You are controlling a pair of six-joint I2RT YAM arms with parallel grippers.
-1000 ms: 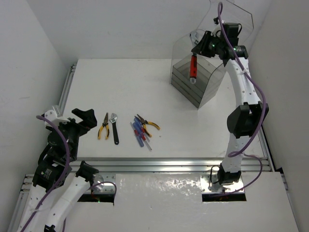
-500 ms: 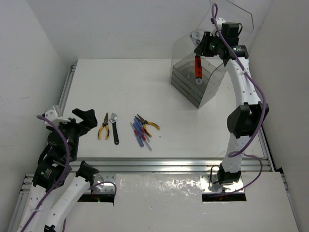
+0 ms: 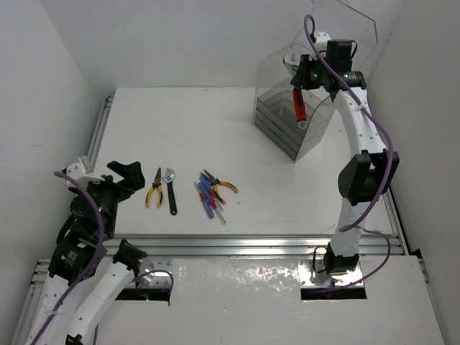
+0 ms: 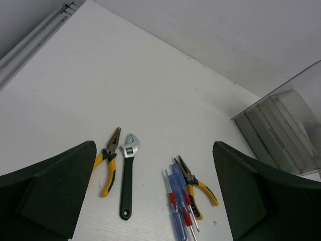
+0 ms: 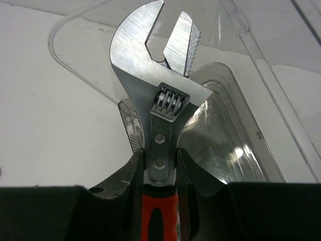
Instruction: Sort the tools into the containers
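Note:
My right gripper [image 3: 300,80] is shut on the red-handled adjustable wrench [image 3: 299,106], which hangs down over the stacked grey trays [image 3: 277,118] inside the clear box [image 3: 316,118]. In the right wrist view the wrench [image 5: 159,100] points its silver head away, clamped between my fingers [image 5: 131,181], above a clear tray [image 5: 225,145]. My left gripper [image 3: 118,176] is open and empty, left of the tools. On the table lie yellow pliers [image 4: 109,163], a black-handled wrench [image 4: 127,181], blue and red screwdrivers [image 4: 179,206] and a second pair of yellow pliers [image 4: 196,188].
The box's curved clear cover [image 3: 348,29] stands open behind the right gripper. Aluminium rails run along the table's left edge [image 3: 97,133] and near edge [image 3: 244,244]. White walls close in at the left and back.
My right gripper has moved right and a little further over the trays with the red-handled wrench, which now hangs further right. The left arm has not moved.

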